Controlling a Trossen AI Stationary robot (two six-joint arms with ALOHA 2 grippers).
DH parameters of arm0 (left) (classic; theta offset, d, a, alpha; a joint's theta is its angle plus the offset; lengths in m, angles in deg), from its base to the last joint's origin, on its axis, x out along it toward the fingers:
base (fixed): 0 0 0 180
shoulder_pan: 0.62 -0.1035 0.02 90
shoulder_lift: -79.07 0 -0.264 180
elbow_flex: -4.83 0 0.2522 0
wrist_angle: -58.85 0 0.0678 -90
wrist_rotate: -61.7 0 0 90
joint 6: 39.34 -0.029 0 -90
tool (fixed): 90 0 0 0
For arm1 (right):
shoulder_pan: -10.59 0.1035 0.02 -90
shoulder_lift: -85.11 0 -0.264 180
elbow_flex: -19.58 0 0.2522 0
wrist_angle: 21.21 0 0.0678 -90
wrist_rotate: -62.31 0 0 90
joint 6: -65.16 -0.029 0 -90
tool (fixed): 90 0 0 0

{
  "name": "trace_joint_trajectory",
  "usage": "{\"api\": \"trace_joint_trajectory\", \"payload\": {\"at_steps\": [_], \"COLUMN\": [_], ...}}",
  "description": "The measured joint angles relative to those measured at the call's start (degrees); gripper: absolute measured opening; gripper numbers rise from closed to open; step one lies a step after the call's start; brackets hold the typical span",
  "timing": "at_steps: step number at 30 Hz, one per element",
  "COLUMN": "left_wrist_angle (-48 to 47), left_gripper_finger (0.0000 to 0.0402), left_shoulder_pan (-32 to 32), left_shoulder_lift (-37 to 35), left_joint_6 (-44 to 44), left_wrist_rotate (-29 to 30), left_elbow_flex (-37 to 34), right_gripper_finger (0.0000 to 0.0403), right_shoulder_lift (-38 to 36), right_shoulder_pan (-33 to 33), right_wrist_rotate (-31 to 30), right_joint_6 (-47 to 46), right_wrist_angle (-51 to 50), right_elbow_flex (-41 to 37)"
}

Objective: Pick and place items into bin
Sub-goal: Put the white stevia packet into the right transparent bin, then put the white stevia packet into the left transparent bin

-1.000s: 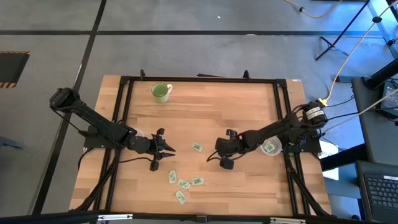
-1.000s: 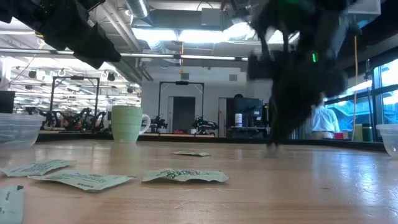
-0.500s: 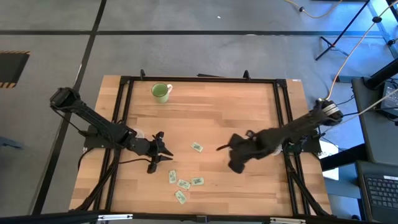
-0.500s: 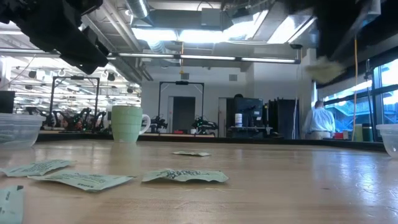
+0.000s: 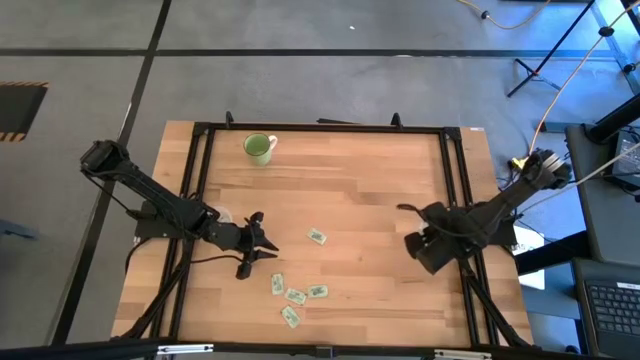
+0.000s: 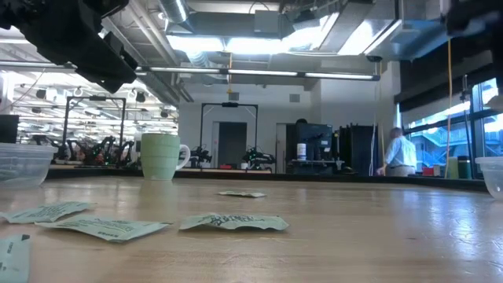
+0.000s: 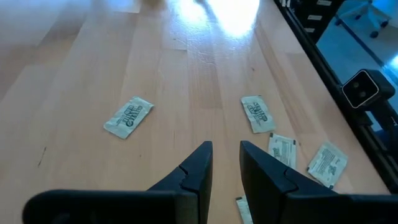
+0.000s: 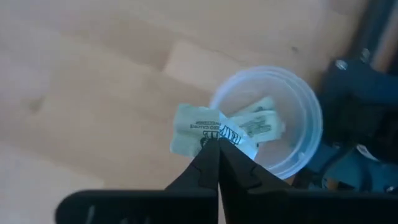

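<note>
Several small light green and white packets (image 5: 295, 296) lie flat on the wooden table near its front, with one more (image 5: 317, 237) nearer the middle. They also show in the left wrist view (image 7: 128, 117). My right gripper (image 8: 217, 146) is shut on one packet (image 8: 194, 129) above a clear round bin (image 8: 306, 102) at the table's right side. That bin holds other packets (image 8: 264, 124). In the high view my right gripper (image 5: 428, 240) covers the bin. My left gripper (image 7: 225, 152) is open and empty, above the table left of the packets (image 5: 262, 240). My right gripper pinches the packet between its two fingertips, at a point on its lower edge near the middle (image 8: 210, 135). The fingers come from above, pointing down. The packet is lifted clear, spread out to both sides of the fingertips, over the bin's rim.
A light green mug (image 5: 259, 148) stands at the far left of the table and shows in the low view (image 6: 161, 156). A second clear bin (image 6: 20, 165) stands at the table's left side. A black frame (image 5: 320, 128) runs around the table. A person (image 6: 401, 153) stands in the room behind.
My right gripper, shut on a packet, has risen from the middle of the table and gone toward the right edge. It now hangs over the clear bin with the packet lifted clear.
</note>
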Motion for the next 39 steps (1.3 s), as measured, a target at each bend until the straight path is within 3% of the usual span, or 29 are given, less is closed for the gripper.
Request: {"api": "trace_joint_trajectory", "payload": {"at_steps": [5, 8, 15, 28, 34, 39], "left_wrist_angle": [0.0, 0.0, 0.0, 0.0, 0.1, 0.6], "left_gripper_finger": [0.0075, 0.0075, 0.0075, 0.0075, 0.0075, 0.0075], "left_shoulder_pan": [0.0, 0.0, 0.0, 0.0, 0.0, 0.0], "left_shoulder_lift": [0.0, 0.0, 0.0, 0.0, 0.0, 0.0], "left_joint_6": [-0.5, -0.4, 0.0, 0.0, -1.3, -2.4], "left_wrist_rotate": [0.2, 0.1, 0.2, 0.1, 0.1, 0.0], "left_elbow_flex": [0.0, 0.0, 0.0, 0.0, 0.0, 0.0], "right_gripper_finger": [0.0002, 0.0002, 0.0002, 0.0006, 0.0054, 0.0107], "right_shoulder_lift": [-1.2, -1.5, -1.5, -1.4, -1.4, -1.3], "right_shoulder_pan": [-0.1, -0.2, -0.2, -0.2, -0.2, -0.2], "right_wrist_rotate": [1.5, 4.9, 5.6, 5.6, 5.6, 5.6], "right_joint_6": [-7.0, -7.2, -7.2, -7.0, -6.7, -6.9], "right_wrist_angle": [0.7, 3.5, 10.1, 11.0, 10.7, 4.8], "right_elbow_flex": [-7.3, -10.6, -16.3, -17.1, -17.1, -13.8]}}
